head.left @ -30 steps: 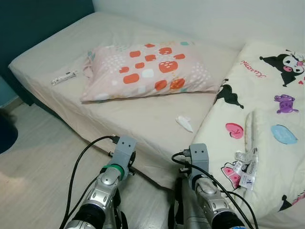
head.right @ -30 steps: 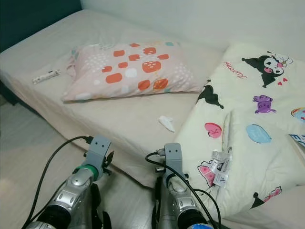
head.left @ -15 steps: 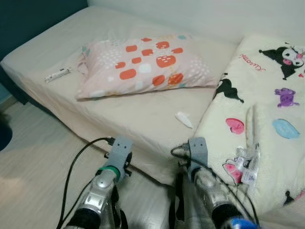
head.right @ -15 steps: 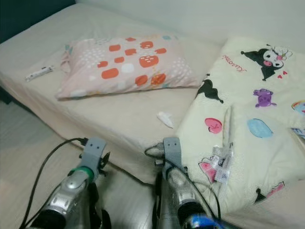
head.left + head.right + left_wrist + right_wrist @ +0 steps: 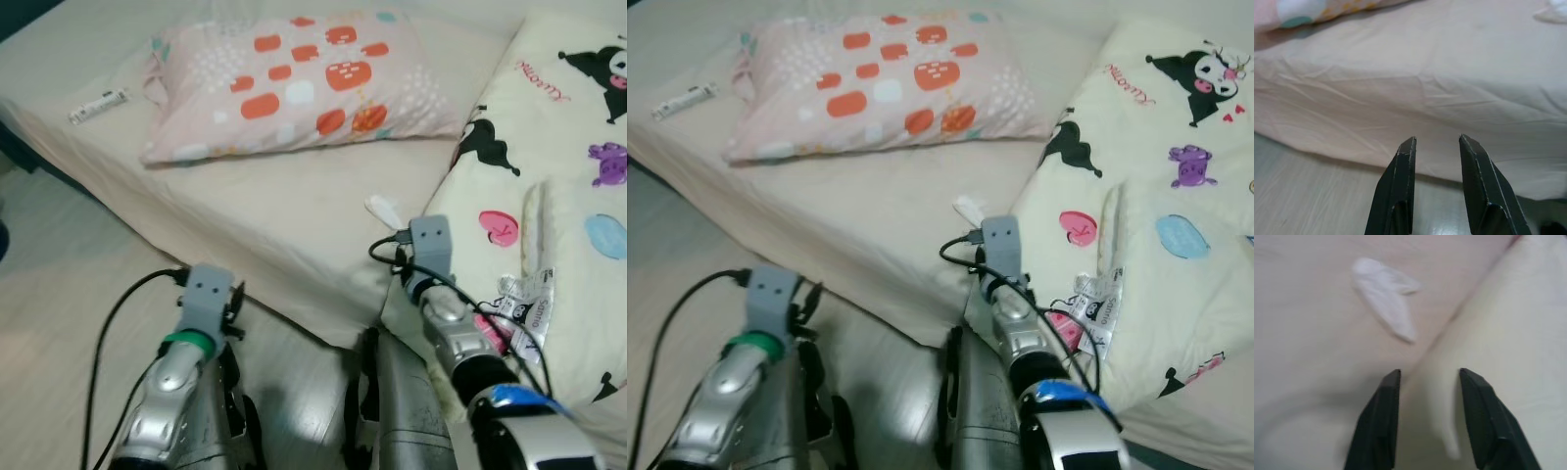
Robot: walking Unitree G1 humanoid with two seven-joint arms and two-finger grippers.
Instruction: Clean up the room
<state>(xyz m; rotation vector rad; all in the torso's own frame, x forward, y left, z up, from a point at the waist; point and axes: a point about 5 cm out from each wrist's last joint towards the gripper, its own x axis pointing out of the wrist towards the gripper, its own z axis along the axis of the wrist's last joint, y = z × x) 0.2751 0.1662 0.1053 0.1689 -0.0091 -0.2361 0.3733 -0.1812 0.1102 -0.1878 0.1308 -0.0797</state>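
The right gripper [image 5: 1425,418] has its two black fingers spread, hovering over the seam where the cream cartoon-print blanket [image 5: 578,176] meets the bedsheet [image 5: 294,215]. A crumpled white tissue [image 5: 1386,296] lies on the sheet just beyond the fingertips, at about eleven o'clock from the right wrist in the head views, close beside the blanket's edge. The left gripper [image 5: 1435,191] is also spread, held lower over the wooden floor [image 5: 59,294] and facing the mattress side. Farther up the bed, at twelve o'clock, rests a pink pillow [image 5: 294,78] with orange patches, and at ten o'clock a small white tube-like item [image 5: 98,103]. A bunch of printed labels [image 5: 524,299] lies on the blanket at three o'clock from the right wrist.
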